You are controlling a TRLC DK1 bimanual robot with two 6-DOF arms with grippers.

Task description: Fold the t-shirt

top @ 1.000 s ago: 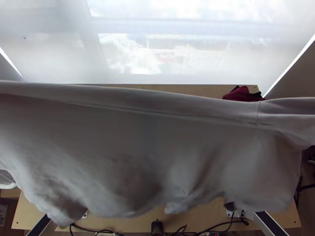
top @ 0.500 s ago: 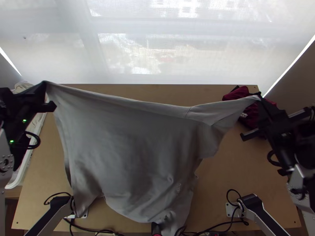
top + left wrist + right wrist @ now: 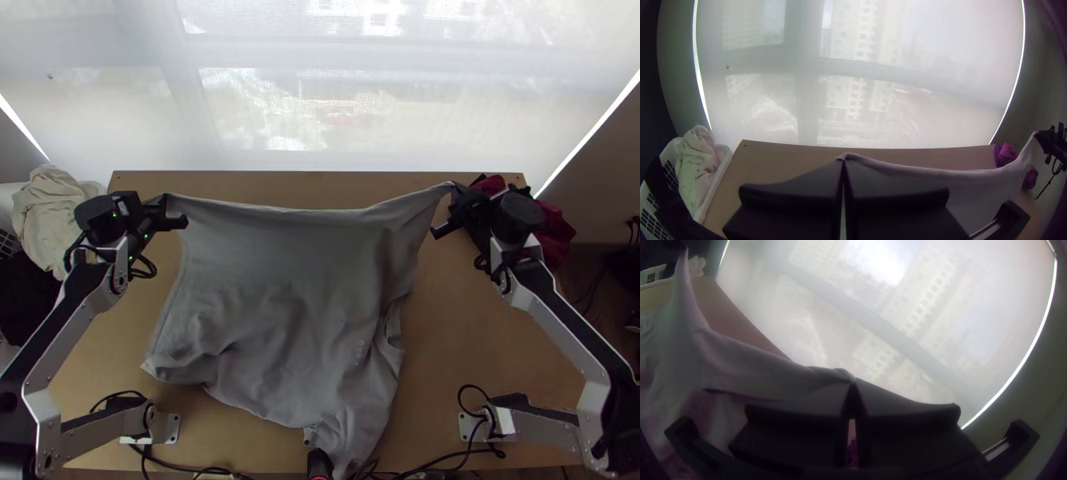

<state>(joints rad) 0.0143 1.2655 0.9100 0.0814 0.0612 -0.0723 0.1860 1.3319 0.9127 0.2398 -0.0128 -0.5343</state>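
The grey t-shirt (image 3: 280, 272) hangs between the arms, its far edge stretched left to right with a slight sag, its creased lower part trailing to the table's (image 3: 496, 336) near side. It should handle as light, limp and hard to tear, prone to bunching. The left gripper (image 3: 843, 162) pinches 1 far corner, probably hem; the right gripper (image 3: 853, 384) pinches the other, apparently a sleeve end. Those 2 holds suit lowering it; afterwards, the near corners look best to grasp.
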